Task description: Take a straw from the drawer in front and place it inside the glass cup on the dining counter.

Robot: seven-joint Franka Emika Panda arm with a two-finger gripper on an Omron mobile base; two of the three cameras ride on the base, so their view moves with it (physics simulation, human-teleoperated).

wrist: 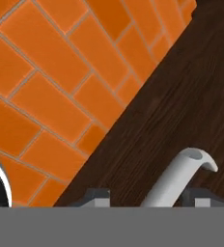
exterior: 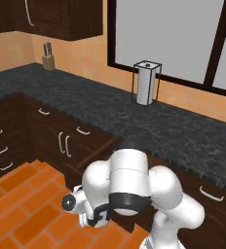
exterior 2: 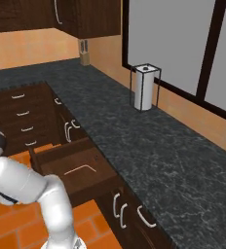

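Along the left edge of the left base view, dark cabinet drawers are stacking down toward the orange brick floor. At upper left a knife block is standing on the black counter, and right of centre a paper towel roll is standing upright in a wire holder below the window. At lower centre the white arm is bending low, its hand reaching down toward the floor at lower left.

At lower left of the right base view, the arm is curving out past the frame's left edge. Just right of it, at centre left, the drawer is standing pulled out from the cabinets, its open brown inside facing up. The drawer's inside is visible from here, and a thin bent straw can be made out in it. Below and right of it, 3 vertical handles are showing on cabinet doors. The counter is running from upper left to lower right, with the towel roll at upper centre.

At upper left of the hand view, brick floor is filling the corner; dark wood of the drawer front is running diagonally across the right. At bottom centre the handle's curved end is rising between the 2 fingertips of the gripper, which are sitting apart on either side of it; whether they are pressing on it cannot be told.
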